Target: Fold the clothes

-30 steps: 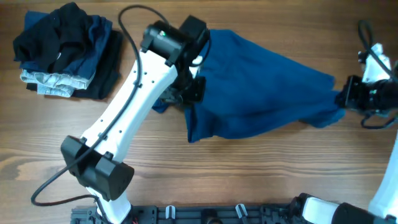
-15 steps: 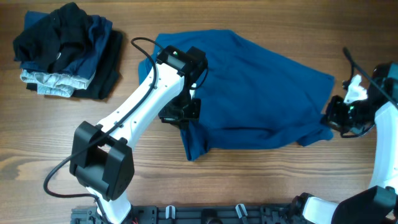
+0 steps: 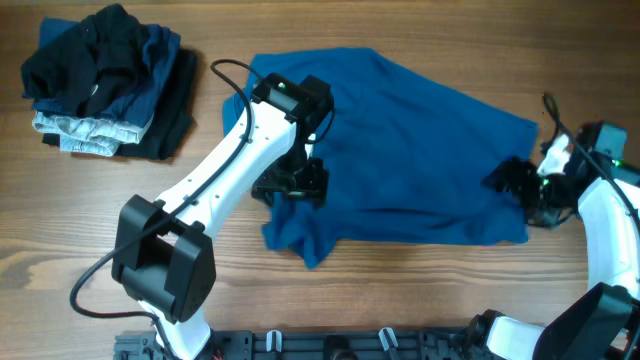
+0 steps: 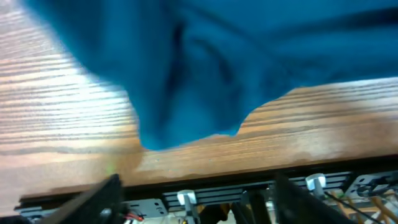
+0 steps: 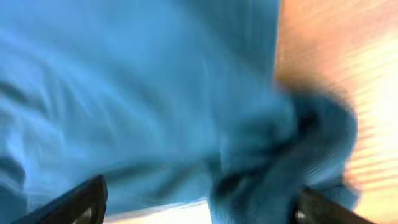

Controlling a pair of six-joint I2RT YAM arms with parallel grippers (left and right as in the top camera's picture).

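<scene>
A blue garment (image 3: 410, 140) lies spread on the wooden table (image 3: 400, 300), its lower edge folded over. Its front left corner (image 3: 295, 230) sits rumpled on the wood. My left gripper (image 3: 290, 187) hovers at the garment's left edge. In the left wrist view this gripper (image 4: 196, 182) is open with nothing between its fingers, and the blue cloth (image 4: 205, 68) lies beyond them. My right gripper (image 3: 515, 182) stands over the garment's right front corner. In the right wrist view it (image 5: 202, 190) is open, with bunched blue cloth (image 5: 292, 149) lying loose by its right finger.
A stack of dark, blue and grey folded clothes (image 3: 105, 80) sits at the table's back left. A black cable (image 3: 225, 75) loops beside the left arm. A black rail (image 3: 330, 345) runs along the front edge.
Both grippers have opened and let go of the blue garment. Its front left corner has dropped and spread leftward on the table. The right gripper has moved inward over the cloth.
</scene>
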